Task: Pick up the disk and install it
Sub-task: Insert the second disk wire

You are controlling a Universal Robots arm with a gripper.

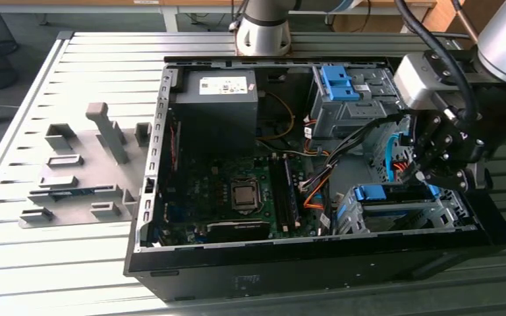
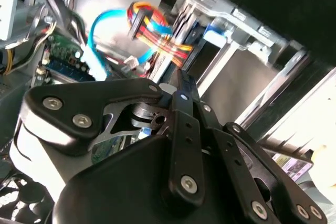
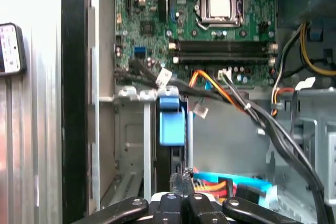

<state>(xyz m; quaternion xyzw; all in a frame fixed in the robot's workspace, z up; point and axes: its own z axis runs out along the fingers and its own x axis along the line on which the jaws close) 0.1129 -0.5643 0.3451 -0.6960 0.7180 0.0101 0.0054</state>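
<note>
**End effector above the drive cage of an open computer case**

An open black desktop computer case (image 1: 323, 263) lies on its side on a slatted grey metal table (image 1: 77, 263). In the exterior view, the black end effector (image 1: 447, 178) hangs over the case at the exterior view's right, just above a silver sheet-metal drive cage (image 1: 394, 214). In both wrist views its black linkage arms, studded with round silver screws, come close together towards the tip, and the fingers (image 3: 181, 182) look drawn together; whether they pinch anything cannot be told.

The disk (image 3: 170, 135) sits upright in the cage slot, seen edge-on in the first wrist view as a dark slab topped by a glossy blue plastic handle, with the end effector's tip right beside its edge. In the exterior view the blue handle (image 1: 381, 193) shows at the cage top.

Inside the case lies a green motherboard (image 1: 226, 191) with a square silver processor socket (image 1: 244, 195). A dark box-shaped power supply (image 1: 213, 108) carries a white sticker. Orange, yellow and black cable bundles (image 1: 315, 191) cross between the board and the cage. A grey plastic fixture tray (image 1: 82, 171) rests on the table at the exterior view's left.
</note>
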